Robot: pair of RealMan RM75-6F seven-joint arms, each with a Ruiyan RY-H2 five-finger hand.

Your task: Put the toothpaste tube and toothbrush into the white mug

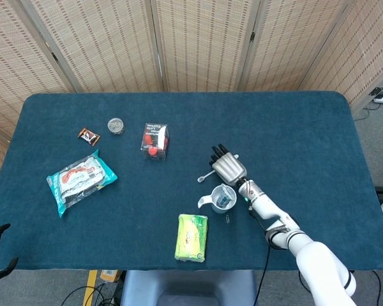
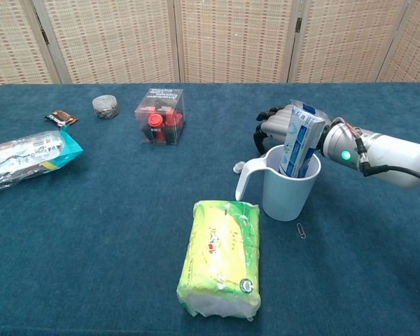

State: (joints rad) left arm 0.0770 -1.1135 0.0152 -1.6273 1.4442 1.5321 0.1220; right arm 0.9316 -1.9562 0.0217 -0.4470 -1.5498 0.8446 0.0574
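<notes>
The toothpaste tube [image 2: 296, 140] already stands upright inside the white mug [image 2: 288, 183], so the right hand [image 1: 226, 167] reaches just behind the mug, fingers curled down over the toothbrush [image 1: 207, 175] lying there, though whether it grips yet is unclear.

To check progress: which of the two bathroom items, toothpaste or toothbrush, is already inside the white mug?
The toothpaste tube stands inside the white mug. The toothbrush is outside it, by the right hand.

white mug [image 2: 288, 187], teal tablecloth [image 1: 293, 134], lime green packet [image 2: 220, 256], beige woven screen [image 1: 198, 44]
</notes>
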